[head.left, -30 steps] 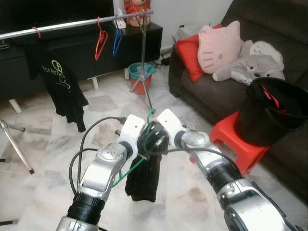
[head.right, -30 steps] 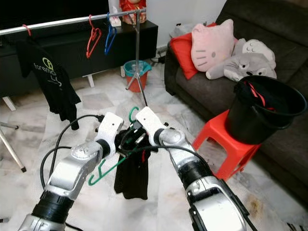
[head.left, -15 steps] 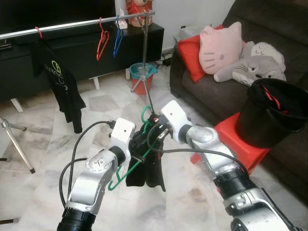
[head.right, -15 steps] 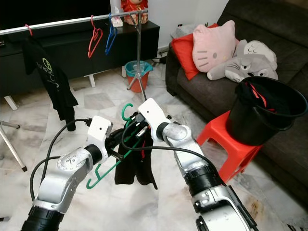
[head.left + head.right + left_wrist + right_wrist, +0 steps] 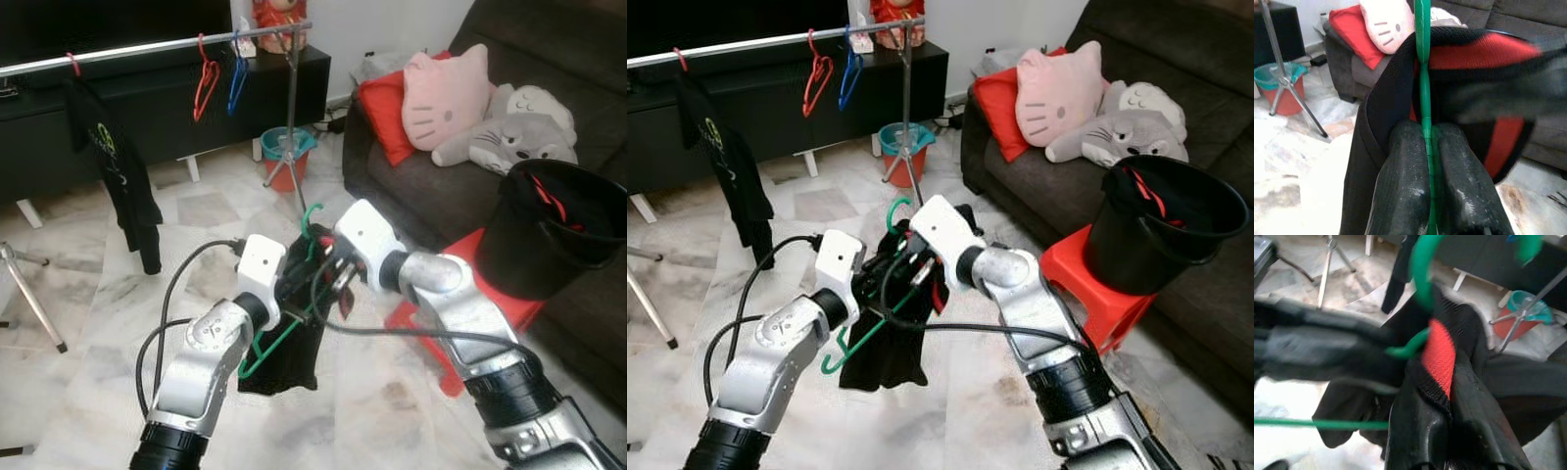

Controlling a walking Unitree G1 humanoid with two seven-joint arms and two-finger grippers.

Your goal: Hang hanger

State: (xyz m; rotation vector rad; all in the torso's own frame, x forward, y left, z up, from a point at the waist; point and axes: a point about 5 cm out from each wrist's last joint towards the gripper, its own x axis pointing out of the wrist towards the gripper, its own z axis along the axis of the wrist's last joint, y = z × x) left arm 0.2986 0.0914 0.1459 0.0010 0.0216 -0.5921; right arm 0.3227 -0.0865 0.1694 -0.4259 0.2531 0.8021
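The green hanger (image 5: 294, 323) hangs in mid-air in front of the robot, low over the marble floor (image 5: 88, 294), with a black garment (image 5: 284, 357) draped on it and its hook (image 5: 312, 217) pointing up between the two hands. The left hand (image 5: 1425, 161) is pinched tight on the hanger's thin green bar, which runs straight up between its two black fingers (image 5: 1400, 186), the dark cloth bunched just behind. The right hand (image 5: 1442, 396) is closed on the garment's red band (image 5: 1439, 357) right under the hook, fingers pressed together with the fabric between them. The clothes rail (image 5: 147, 47) stands well apart, higher up and across the floor, already carrying a red hanger (image 5: 205, 78), a blue hanger (image 5: 238, 73) and a black t-shirt (image 5: 113, 166). The likely trouble from here: the garment sits loosely and lopsided, so a tilt or a quick lift on the way to the rail could let it slide off one arm of the hanger. Since the right hand holds cloth rather than plastic, a pull from it could drag the garment free. The hook also sits close between both wrists and their cables (image 5: 186, 284), so it could snag there or miss the rail if it turns sideways.
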